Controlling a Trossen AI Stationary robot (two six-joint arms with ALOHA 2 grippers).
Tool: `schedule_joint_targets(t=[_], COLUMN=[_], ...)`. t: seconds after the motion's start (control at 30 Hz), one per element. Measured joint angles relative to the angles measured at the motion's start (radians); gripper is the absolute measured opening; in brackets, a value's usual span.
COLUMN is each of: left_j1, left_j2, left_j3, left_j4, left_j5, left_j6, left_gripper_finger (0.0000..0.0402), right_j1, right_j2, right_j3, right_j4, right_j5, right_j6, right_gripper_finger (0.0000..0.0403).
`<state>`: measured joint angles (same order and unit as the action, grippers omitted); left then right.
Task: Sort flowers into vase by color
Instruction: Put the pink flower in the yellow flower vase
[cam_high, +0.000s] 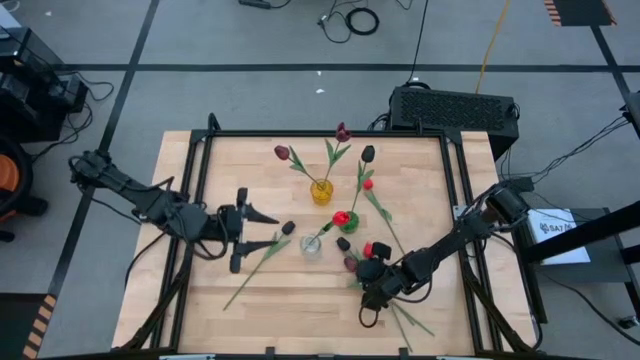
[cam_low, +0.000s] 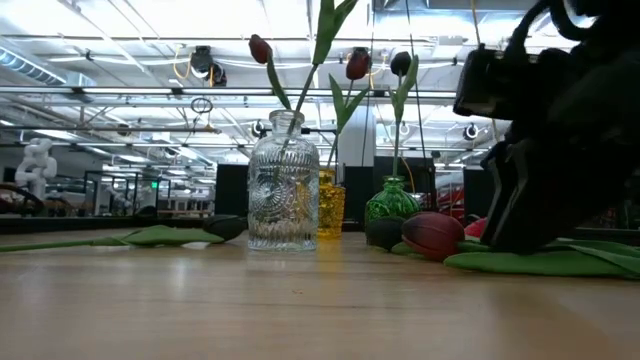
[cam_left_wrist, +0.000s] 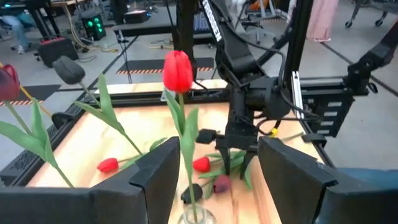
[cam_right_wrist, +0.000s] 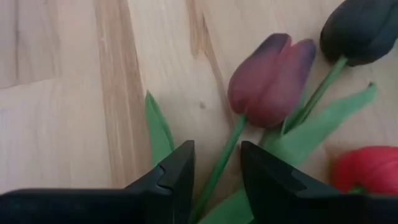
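My right gripper (cam_high: 362, 278) (cam_right_wrist: 217, 177) is low over the table's near right part, open. Its fingers stand on either side of the green stem (cam_right_wrist: 225, 158) of a maroon tulip (cam_right_wrist: 270, 78) lying flat, without touching it. A black tulip (cam_right_wrist: 360, 28) and a red tulip (cam_right_wrist: 367, 171) lie beside it. My left gripper (cam_high: 262, 228) (cam_left_wrist: 214, 180) hovers open at mid-left, facing the clear vase (cam_high: 311, 243), which holds a red tulip (cam_left_wrist: 178, 70). The yellow vase (cam_high: 321, 190) holds two maroon tulips. The green vase (cam_high: 349, 224) holds a black tulip (cam_high: 368, 153).
Another black tulip (cam_high: 288, 228) lies between my left gripper and the clear vase, its stem running toward the near edge. A red tulip (cam_high: 368, 184) lies by the green vase. The three vases stand close together mid-table. The table has a black frame (cam_high: 200, 180) around it.
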<state>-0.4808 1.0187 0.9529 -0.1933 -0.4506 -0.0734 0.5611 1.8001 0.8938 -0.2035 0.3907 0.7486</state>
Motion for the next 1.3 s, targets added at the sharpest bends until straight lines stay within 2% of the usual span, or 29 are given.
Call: schedule_joint_targets(t=[0.3, 0.4, 0.57, 0.7, 0.83, 1.0, 1.3], left_j1=[-0.046, -0.045, -0.045, -0.045, -0.045, -0.044, -0.043], left_j2=[0.000, 0.000, 0.000, 0.000, 0.000, 0.001, 0.001], left_j3=[-0.028, -0.028, -0.028, -0.028, -0.028, -0.028, -0.028], left_j4=[-0.001, -0.002, -0.003, -0.003, -0.002, -0.003, -0.007], left_j5=[-0.030, -0.030, -0.030, -0.030, -0.030, -0.030, -0.030], left_j6=[0.000, 0.000, 0.000, 0.002, 0.008, 0.010, 0.010], left_gripper_finger=[0.0223, 0.0223, 0.0223, 0.0223, 0.0223, 0.0223, 0.0223], right_j1=[-0.013, -0.023, -0.028, -0.028, -0.027, -0.019, 0.041], right_j2=[0.036, 0.036, 0.036, 0.024, -0.048, -0.197, -0.461], right_j3=[0.084, 0.083, 0.080, 0.079, 0.079, 0.079, 0.079], right_j4=[-0.111, -0.124, -0.128, -0.118, -0.121, -0.144, -0.169], right_j5=[0.016, 0.019, 0.028, 0.037, 0.101, 0.184, 0.293], right_j6=[0.002, 0.013, 0.007, 0.006, 0.004, 0.018, -0.060], right_gripper_finger=[0.0114, 0.0084, 0.0012, 0.0014, 0.0006, 0.0004, 0.0003])
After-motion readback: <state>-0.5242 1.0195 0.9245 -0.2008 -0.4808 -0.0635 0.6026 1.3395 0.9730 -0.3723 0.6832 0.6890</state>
